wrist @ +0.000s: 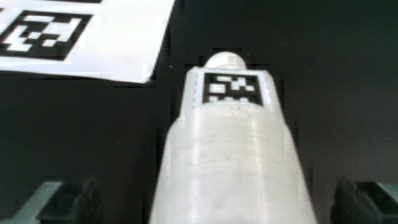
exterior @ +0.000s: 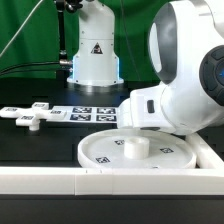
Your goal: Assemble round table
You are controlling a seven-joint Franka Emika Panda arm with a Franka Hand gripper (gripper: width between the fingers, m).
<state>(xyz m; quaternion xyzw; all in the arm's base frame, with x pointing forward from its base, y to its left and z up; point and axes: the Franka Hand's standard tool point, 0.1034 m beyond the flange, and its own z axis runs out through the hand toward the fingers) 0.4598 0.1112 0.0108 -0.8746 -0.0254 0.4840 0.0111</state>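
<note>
Between the gripper's point(wrist: 205, 200) parted fingers point(wrist: 50, 202), tagged cylindrical post point(wrist: 231, 140), marker board point(wrist: 128, 52) beyond, rimmed round disc point(exterior: 100, 156) holding 1 central stub point(exterior: 135, 150).

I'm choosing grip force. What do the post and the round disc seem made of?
The post: probably hard plastic, matte white, with a faintly grainy surface and a printed tag. The round disc: likely the same white plastic, smooth, with a raised rim. Blur leaves the exact material open.
</note>
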